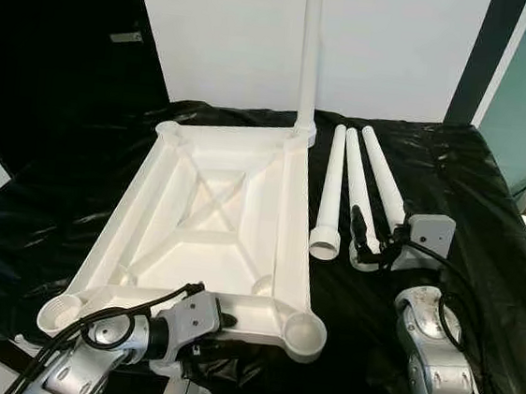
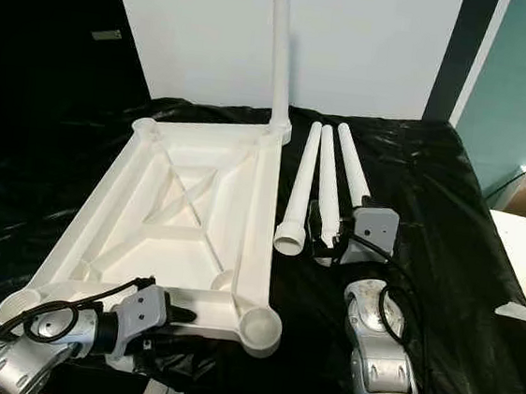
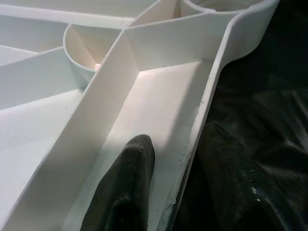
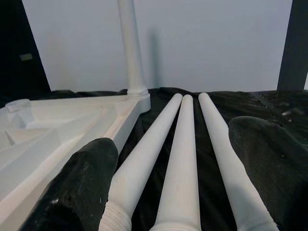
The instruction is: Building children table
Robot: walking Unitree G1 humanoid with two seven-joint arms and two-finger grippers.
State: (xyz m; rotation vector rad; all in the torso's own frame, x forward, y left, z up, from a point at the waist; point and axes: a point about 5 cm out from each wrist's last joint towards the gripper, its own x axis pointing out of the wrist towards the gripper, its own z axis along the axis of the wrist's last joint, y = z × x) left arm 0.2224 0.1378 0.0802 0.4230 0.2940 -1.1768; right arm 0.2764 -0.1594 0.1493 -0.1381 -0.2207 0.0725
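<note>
The white table top (image 1: 205, 229) lies upside down on a black sheet (image 1: 487, 211), with its ribs facing up. It is the big thing in the middle, so everything else is told from it. One leg (image 1: 310, 51) already stands straight up in its far right corner. Three loose legs (image 1: 353, 192) lie side by side just to the right of the table top, with their thick screw ends toward the robot.

The left gripper (image 3: 168, 192) is at the near edge of the table top. Its two black fingers (image 3: 127, 183) are apart, one inside the rim and one outside on the sheet, so the thin wall sits between them. I cannot tell if they press on it.

The right gripper (image 4: 178, 178) is at the near ends of the loose legs, to the right of the table top. Its fingers are spread wide, one on each side of the three legs, and they hold nothing yet.

The legs look like hollow plastic, so they are probably light and stiff. They are smooth and round, so they may slip or roll. A good place to grab is likely the thick end, near the screw part. The table top looks stiff too, and its rim is thin enough to pinch.
</note>
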